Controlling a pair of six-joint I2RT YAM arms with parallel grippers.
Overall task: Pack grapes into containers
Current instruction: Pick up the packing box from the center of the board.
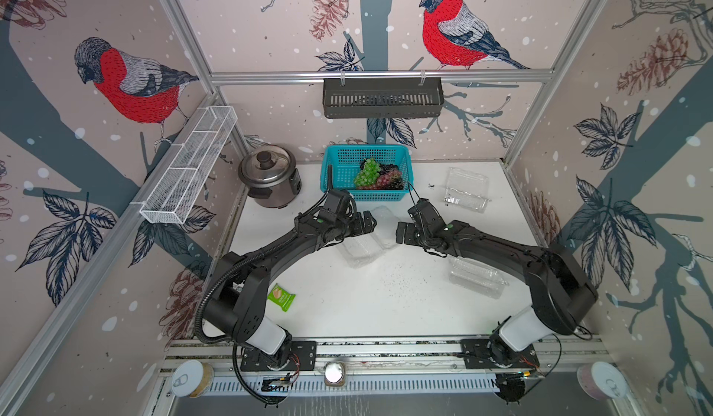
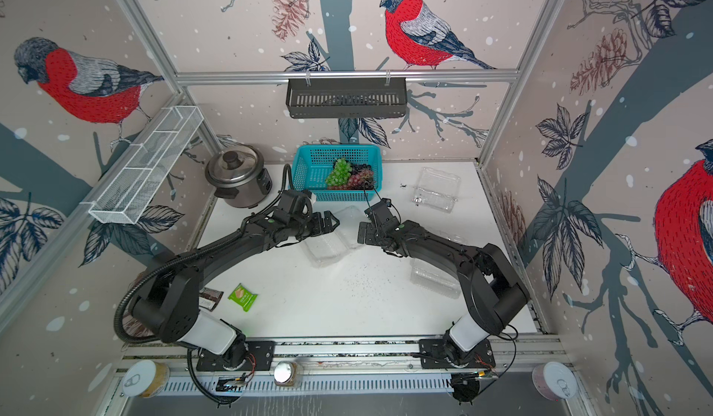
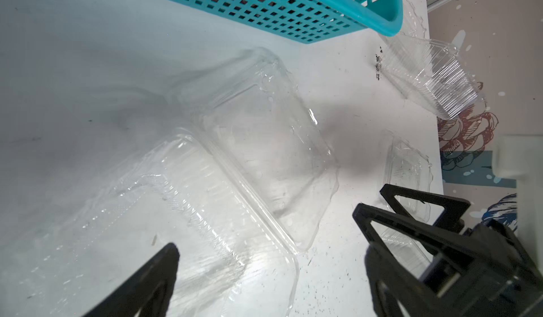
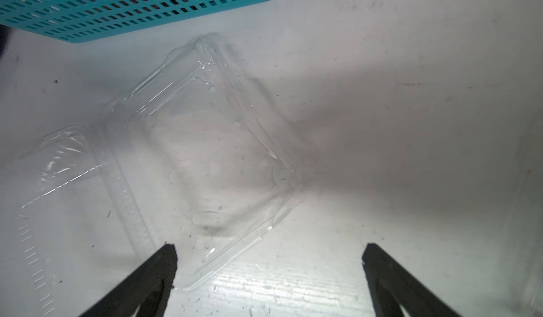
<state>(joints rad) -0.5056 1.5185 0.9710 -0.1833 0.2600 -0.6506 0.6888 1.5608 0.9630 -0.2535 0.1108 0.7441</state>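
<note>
Three clear containers [image 1: 465, 190] (one lying open); three grape bunches [image 1: 376, 175] in basket [image 1: 339, 159]; left gripper [image 1: 369, 223], right gripper [image 1: 401, 233] wide, empty.

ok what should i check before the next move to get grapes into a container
1. Middle container lies open and empty: ok.
2. Grapes sit in the teal basket, nothing covering them: ok.
3. Left jaws wide apart, holding nothing: ok.
4. Right jaws wide apart, holding nothing: ok.
5. Back container and near-right container lids open: cannot tell.
</note>
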